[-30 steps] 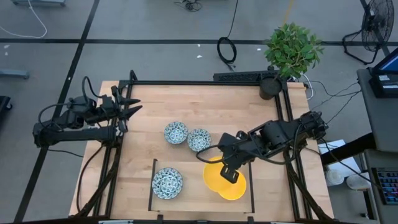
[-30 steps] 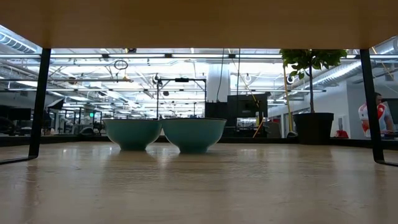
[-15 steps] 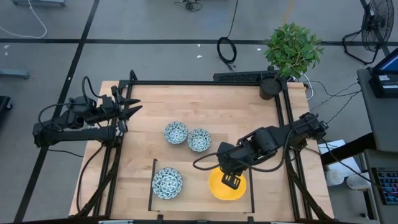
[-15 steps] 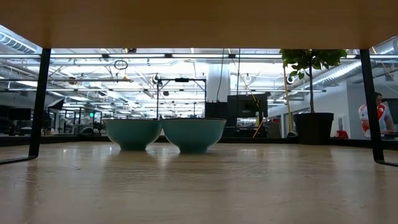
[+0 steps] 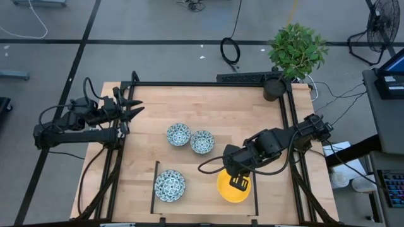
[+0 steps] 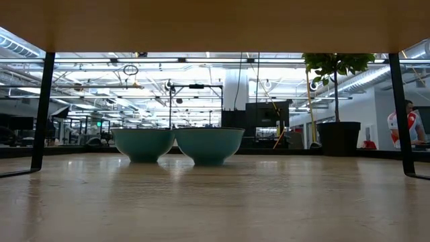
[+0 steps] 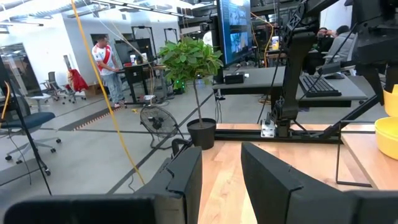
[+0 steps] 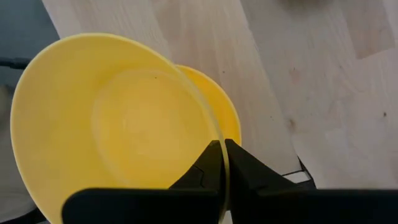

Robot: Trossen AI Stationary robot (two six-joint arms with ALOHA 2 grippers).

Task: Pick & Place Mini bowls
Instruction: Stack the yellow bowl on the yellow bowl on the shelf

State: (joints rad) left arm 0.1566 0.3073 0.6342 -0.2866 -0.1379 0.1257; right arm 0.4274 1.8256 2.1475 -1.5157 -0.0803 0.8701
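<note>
**Bowls on the wood tabletop, one yellow one pinched by its rim**

High view: pale plank tabletop (image 5: 208, 107) inside a black frame, grey floor with dark tape lines around it. Potted plant (image 5: 295, 52) sits at the far right corner, a fan (image 5: 383, 25) stands off past it. Two blue-patterned bowls (image 5: 178, 134) are side by side and touching mid-table, a third patterned bowl (image 5: 170, 185) sits alone inside a thin dark outline near the front edge. In that same outline, further right, is the yellow bowl (image 5: 228, 191), with the right hand (image 5: 238, 183) right over it and hiding part of it. Left hand (image 5: 129, 108) waits at the left edge, well apart from everything.

Low view: smooth wood grain runs out to the two touching bowls (image 6: 178, 144), which look teal and glossy from the side. Behind them an open room with ceiling lights, the dark plant pot (image 6: 338, 138) and a person (image 6: 405, 124) at far right.

Left wrist view: left hand's two dark fingers (image 7: 189, 177) stand partly apart with nothing between them. The plant and a monitor are beyond.

Right wrist view: the right hand is clamped tight on the thin rim of a smooth yellow bowl (image 8: 112, 118), held tilted. A second yellow bowl (image 8: 217, 102) peeks out beneath it, over the wood.
</note>
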